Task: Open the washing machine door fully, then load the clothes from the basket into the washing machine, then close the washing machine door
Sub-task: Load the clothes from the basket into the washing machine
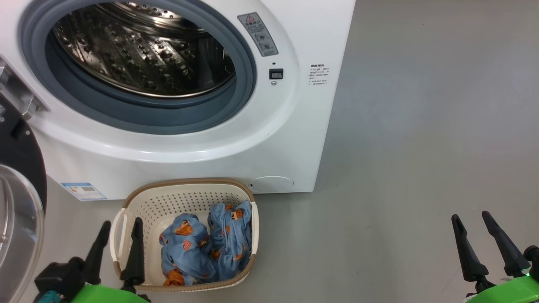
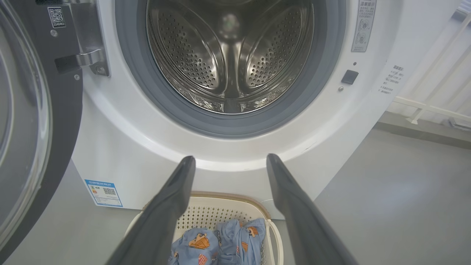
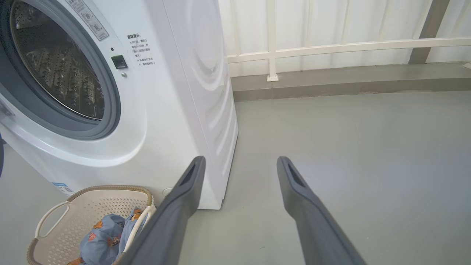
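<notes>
Grey floor [image 1: 421,126] under washing machine [image 1: 269,143]; white railing [image 3: 331,48] behind.

1. The washing machine [image 1: 236,139] is a white front-loader. Its steel drum [image 1: 139,54] is empty.
2. The washing machine door [image 1: 21,189], black with a clear glass bulge, stands swung open at 9 o'clock of the machine.
3. The basket [image 1: 177,202], cream with a brown rim, stands upright at 6 o'clock of the drum opening, near the machine's front.
4. The clothes [image 1: 206,248], light blue with orange figures, lie crumpled in the basket, toward its 3 o'clock side.

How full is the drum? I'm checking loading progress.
Empty: the drum shows bare perforated steel; the clothes lie in the basket.
</notes>
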